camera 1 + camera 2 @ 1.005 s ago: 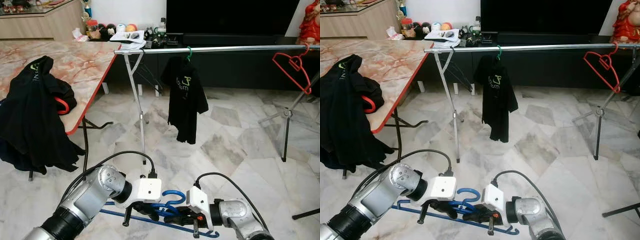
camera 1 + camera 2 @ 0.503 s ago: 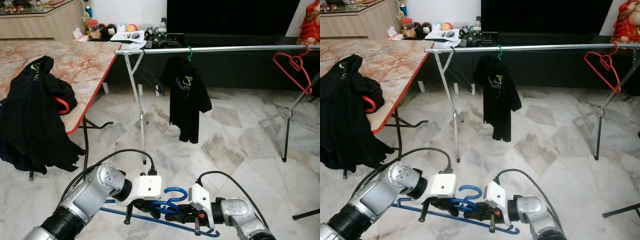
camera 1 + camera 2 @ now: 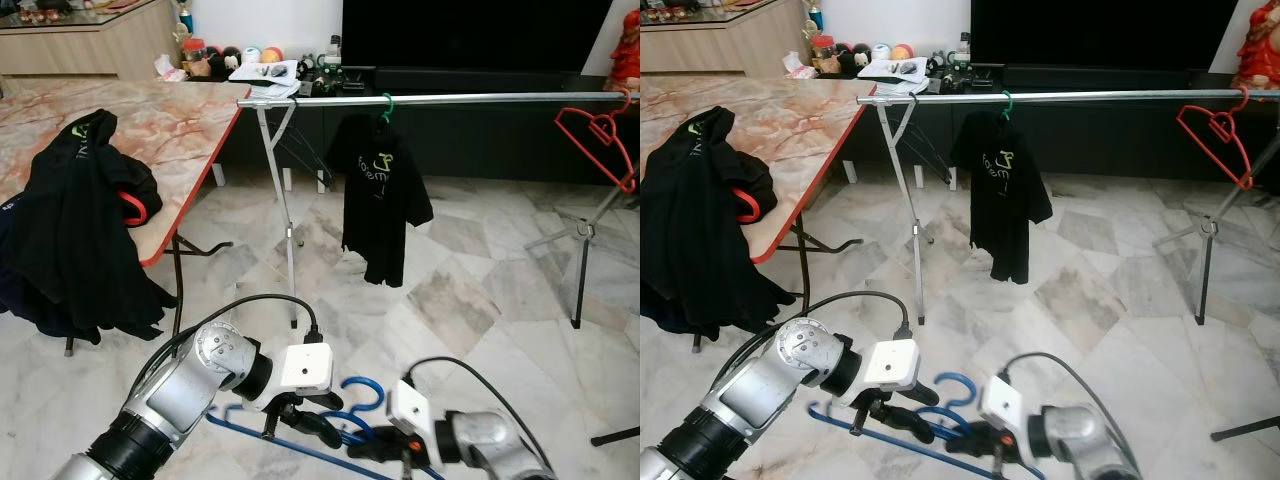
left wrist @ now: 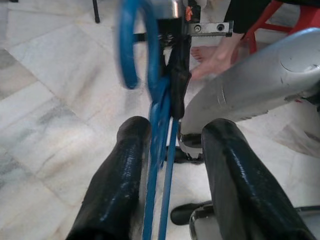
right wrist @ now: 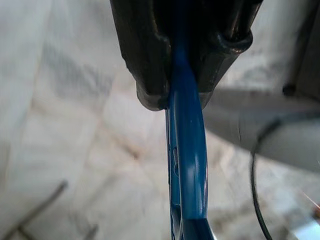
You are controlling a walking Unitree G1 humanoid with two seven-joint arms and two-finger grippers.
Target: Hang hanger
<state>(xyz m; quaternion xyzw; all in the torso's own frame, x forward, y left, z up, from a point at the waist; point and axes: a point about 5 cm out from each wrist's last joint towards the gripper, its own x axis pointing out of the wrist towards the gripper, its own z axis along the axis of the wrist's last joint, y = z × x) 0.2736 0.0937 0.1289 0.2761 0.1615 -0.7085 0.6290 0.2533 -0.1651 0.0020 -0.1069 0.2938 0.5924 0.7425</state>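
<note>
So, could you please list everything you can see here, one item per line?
Blue hanger: one, blue, held low over the floor between both grippers.
Rail: one, silver, spanning the room ahead.
Black T-shirt: one, on a green hanger on the rail.
Red hanger: one, bare, at the rail's right end.
Table: one, marble top with red edge, left.
Black clothes: a pile draped over the table edge, with a red hanger inside.
Left gripper: open, fingers either side of the blue hanger.
Right gripper: shut on the blue hanger.
</note>
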